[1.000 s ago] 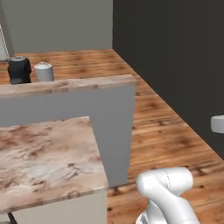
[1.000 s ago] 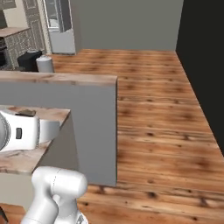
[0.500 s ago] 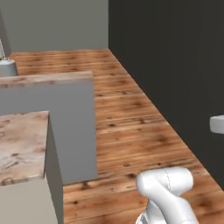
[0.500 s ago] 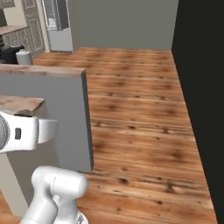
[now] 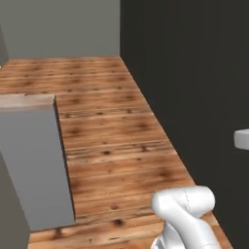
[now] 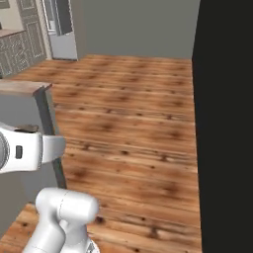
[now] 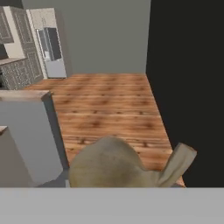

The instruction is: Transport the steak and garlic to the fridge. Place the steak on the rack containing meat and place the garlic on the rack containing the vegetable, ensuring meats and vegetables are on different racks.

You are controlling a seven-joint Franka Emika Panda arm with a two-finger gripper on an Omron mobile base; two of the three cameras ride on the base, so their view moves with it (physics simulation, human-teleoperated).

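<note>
The garlic [image 7: 107, 164], a beige bulb with a papery stem pointing to 3 o'clock, sits at 6 o'clock in the hand view, very close to the lens. It hides the gripper's fingertips, so their spacing cannot be read directly. Because the bulb hangs above the floor right at the hand, it appears to be pinched between them.

Beyond the bulb, a wooden floor [image 7: 109, 100] stretches away. At 9 o'clock stands the grey end of a kitchen counter [image 7: 26, 131]. At 11 o'clock, far across the room, is the fridge [image 7: 50, 43], tall and silver-grey with a pale upper section. It is well apart from the garlic. A dark wall [image 7: 188, 78] fills the side from 1 to 4 o'clock.

In the right base view the white arm [image 6: 59, 217] rises at 7 o'clock, and the fridge [image 6: 59, 29] shows at 11 o'clock.

Over the last second both base views have shifted as a whole: the marble countertop and its canisters have slid off at 9 o'clock, leaving only the counter's grey end [image 5: 34, 160]. That is the base moving, not the things. It suggests the garlic is in transit, with open floor left to cross before any rack can be reached.
</note>
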